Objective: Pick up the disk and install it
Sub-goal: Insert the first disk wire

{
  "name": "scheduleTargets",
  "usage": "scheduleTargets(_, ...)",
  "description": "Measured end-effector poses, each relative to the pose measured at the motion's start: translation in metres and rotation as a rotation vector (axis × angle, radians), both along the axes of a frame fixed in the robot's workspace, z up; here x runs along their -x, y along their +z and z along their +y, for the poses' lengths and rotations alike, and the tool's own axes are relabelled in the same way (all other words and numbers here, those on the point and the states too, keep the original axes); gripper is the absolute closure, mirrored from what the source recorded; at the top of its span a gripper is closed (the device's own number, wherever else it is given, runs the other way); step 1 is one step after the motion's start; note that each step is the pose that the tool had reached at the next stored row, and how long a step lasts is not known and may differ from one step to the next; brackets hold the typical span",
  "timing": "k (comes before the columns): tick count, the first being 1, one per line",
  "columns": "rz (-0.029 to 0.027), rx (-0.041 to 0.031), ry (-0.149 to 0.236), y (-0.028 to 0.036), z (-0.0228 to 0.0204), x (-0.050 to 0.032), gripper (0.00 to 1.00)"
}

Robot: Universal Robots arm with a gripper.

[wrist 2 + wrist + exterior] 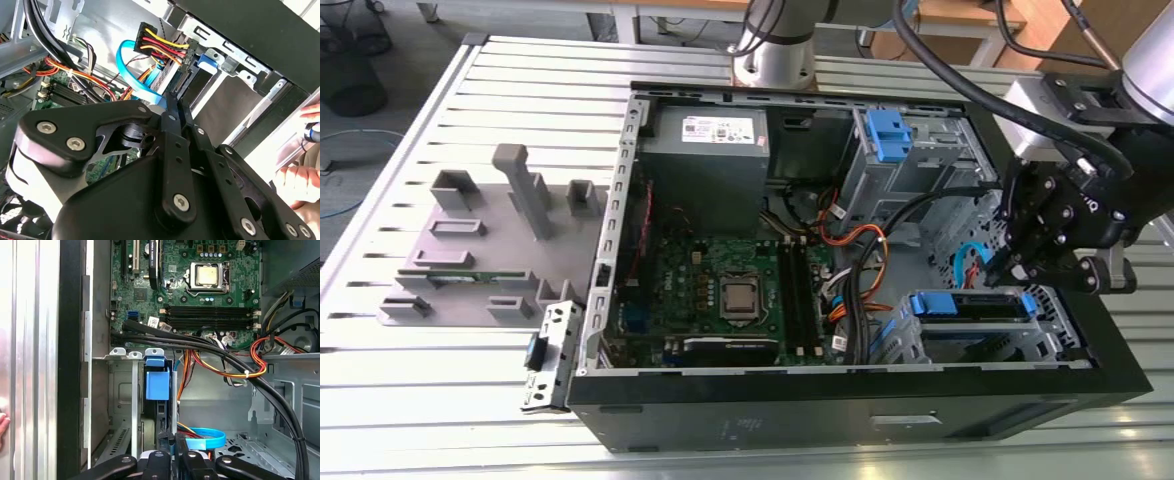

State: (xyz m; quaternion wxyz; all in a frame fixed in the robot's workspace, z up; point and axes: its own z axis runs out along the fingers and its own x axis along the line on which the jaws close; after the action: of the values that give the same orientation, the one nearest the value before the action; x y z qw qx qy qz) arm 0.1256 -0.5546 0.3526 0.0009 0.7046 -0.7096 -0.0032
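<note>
The disk point(970, 306) sits in the drive cage point(1051, 338) at the front corner of the open computer case, on the exterior view's right, with its blue rail facing up. In the first wrist view the disk point(156, 382) stands edge-on between the cage's metal walls point(120, 390). My gripper point(1009, 268) hangs just above the disk's end, inside the case. In the second wrist view the two black fingers point(169, 117) lie pressed together with nothing between them, their tips close to the disk's edge. Whether they touch it I cannot tell.
A bundle of black and coloured cables point(225, 365) crosses the case beside the cage, and a blue ribbon cable point(206, 438) loops near my fingers. A grey power-supply box point(707, 150) sits at the back. A grey fixture point(480, 250) lies outside on the slatted table. A person's hand point(300, 185) rests by the case's outer wall.
</note>
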Motion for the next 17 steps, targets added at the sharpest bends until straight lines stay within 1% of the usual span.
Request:
scheduleTargets(1, -0.0022, 0.0001, 0.002, -0.0002, 0.0, 0.0008, 0.84)
scheduleTargets(5, -0.0083, -0.0001, 0.006, -0.0014, -0.0001, 0.0057, 0.84)
scheduleTargets(8, -0.0154, 0.0, 0.009, -0.0034, -0.0002, 0.0086, 0.84)
scheduleTargets(9, -0.0187, 0.0001, 0.011, -0.0038, -0.0002, 0.0091, 0.84)
scheduleTargets(11, -0.0302, 0.0002, 0.016, -0.0043, -0.0006, 0.0093, 0.84)
scheduleTargets(13, -0.0429, 0.0004, 0.023, -0.0046, -0.0011, 0.0093, 0.84)
scheduleTargets(14, -0.0467, 0.0003, 0.024, -0.0046, -0.0011, 0.0093, 0.84)
scheduleTargets(15, -0.0482, 0.0002, 0.025, -0.0047, -0.0012, 0.0093, 0.84)
scheduleTargets(17, -0.0489, -0.0001, 0.025, -0.005, -0.0019, 0.0096, 0.84)
